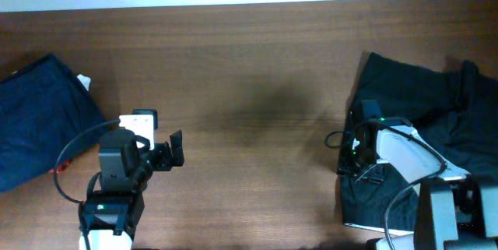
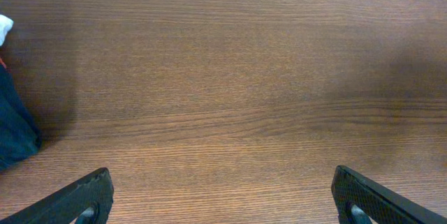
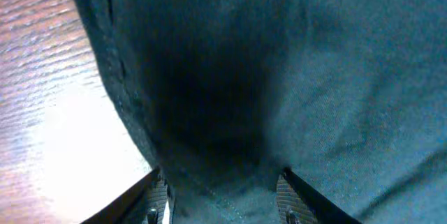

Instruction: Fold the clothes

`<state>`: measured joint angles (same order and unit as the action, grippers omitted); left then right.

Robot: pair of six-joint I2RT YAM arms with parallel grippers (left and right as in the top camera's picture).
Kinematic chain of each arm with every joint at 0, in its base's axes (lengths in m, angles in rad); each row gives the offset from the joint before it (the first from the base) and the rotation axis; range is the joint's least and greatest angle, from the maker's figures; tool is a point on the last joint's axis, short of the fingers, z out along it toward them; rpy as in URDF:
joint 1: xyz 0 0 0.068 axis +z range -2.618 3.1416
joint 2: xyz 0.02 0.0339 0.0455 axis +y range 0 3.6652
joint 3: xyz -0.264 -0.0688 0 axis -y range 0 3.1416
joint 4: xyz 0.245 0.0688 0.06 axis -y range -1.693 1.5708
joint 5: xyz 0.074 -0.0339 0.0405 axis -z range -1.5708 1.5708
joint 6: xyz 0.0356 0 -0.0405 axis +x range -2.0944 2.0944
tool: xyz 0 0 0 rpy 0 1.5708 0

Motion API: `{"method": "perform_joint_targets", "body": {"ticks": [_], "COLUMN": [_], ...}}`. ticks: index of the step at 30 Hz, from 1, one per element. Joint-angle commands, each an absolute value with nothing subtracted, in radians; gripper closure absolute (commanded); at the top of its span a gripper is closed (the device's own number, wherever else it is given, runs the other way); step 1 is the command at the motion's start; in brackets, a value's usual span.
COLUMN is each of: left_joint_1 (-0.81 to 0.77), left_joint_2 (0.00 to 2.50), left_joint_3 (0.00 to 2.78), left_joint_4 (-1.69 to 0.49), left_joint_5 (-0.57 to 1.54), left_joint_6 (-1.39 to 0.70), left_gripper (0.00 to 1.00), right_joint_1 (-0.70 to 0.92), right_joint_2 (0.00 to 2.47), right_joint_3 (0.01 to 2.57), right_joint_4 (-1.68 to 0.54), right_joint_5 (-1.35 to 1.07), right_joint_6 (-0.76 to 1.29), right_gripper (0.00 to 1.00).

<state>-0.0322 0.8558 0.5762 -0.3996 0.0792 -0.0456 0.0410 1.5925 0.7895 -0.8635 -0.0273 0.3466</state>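
Note:
The black shorts [image 1: 436, 102] lie crumpled at the table's right edge, partly under my right arm. My right gripper [image 1: 350, 153] is at their left edge. In the right wrist view the dark fabric [image 3: 314, 56] fills most of the frame and lies between the two fingers [image 3: 222, 196]. The fingers are partly apart and their ribbed pads still show. My left gripper [image 1: 175, 149] is open and empty over bare wood at the front left; its fingers are wide apart in the left wrist view [image 2: 222, 196].
A navy blue folded garment [image 1: 39, 117] with a small white tag [image 1: 84, 82] lies at the far left; its corner shows in the left wrist view [image 2: 14, 126]. The brown wooden table [image 1: 257, 71] spans the middle.

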Motion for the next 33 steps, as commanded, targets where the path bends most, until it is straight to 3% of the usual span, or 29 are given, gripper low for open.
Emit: {"method": "perform_joint_targets", "body": {"ticks": [1, 2, 5, 6, 9, 14, 15, 16, 18, 20, 22, 26, 29, 33], "left_joint_1": [-0.030, -0.030, -0.030, -0.030, -0.030, -0.030, -0.030, -0.030, -0.030, -0.030, -0.030, -0.030, -0.030, -0.030], "left_joint_2": [0.858, 0.858, 0.858, 0.858, 0.858, 0.859, 0.859, 0.859, 0.862, 0.870, 0.878, 0.881, 0.883, 0.922], "left_joint_3": [0.597, 0.597, 0.597, 0.597, 0.597, 0.598, 0.597, 0.597, 0.597, 0.597, 0.597, 0.597, 0.597, 0.597], "left_joint_4": [-0.393, -0.393, -0.386, -0.382, -0.368, -0.328, -0.320, -0.309, -0.290, -0.281, -0.281, -0.269, -0.227, -0.199], "left_joint_5": [0.093, 0.093, 0.093, 0.093, 0.094, 0.093, 0.093, 0.093, 0.094, 0.095, 0.110, 0.117, 0.231, 0.339], "left_joint_6": [-0.030, -0.030, -0.030, -0.030, -0.030, -0.030, -0.030, -0.030, -0.030, -0.030, -0.030, -0.030, -0.030, -0.040], "left_gripper": [0.01, 0.01, 0.01, 0.01, 0.01, 0.01, 0.01, 0.01, 0.01, 0.01, 0.01, 0.01, 0.01, 0.01], "right_joint_1": [0.046, 0.046, 0.061, 0.073, 0.135, 0.288, 0.329, 0.377, 0.427, 0.450, 0.429, 0.307, 0.160, -0.068], "right_joint_2": [1.625, 1.628, 1.630, 1.630, 1.630, 1.630, 1.630, 1.630, 1.630, 1.629, 1.626, 1.575, 1.496, 1.399], "right_joint_3": [0.788, 0.785, 0.774, 0.774, 0.774, 0.774, 0.774, 0.775, 0.775, 0.786, 0.808, 0.849, 0.897, 0.920], "right_joint_4": [-0.834, -0.826, -0.788, -0.774, -0.675, -0.237, -0.104, 0.053, 0.234, 0.316, 0.246, -0.120, -0.442, -0.688], "right_joint_5": [-0.041, -0.046, -0.083, -0.101, -0.178, -0.444, -0.487, -0.493, -0.477, -0.444, -0.403, -0.254, -0.150, -0.138], "right_joint_6": [0.357, 0.357, 0.356, 0.353, 0.345, 0.350, 0.355, 0.357, 0.357, 0.357, 0.356, 0.305, 0.284, 0.285], "right_gripper": [0.60, 0.64, 0.91, 0.95, 0.96, 0.96, 0.91, 0.69, 0.40, 0.01, 0.01, 0.01, 0.01, 0.01]}}
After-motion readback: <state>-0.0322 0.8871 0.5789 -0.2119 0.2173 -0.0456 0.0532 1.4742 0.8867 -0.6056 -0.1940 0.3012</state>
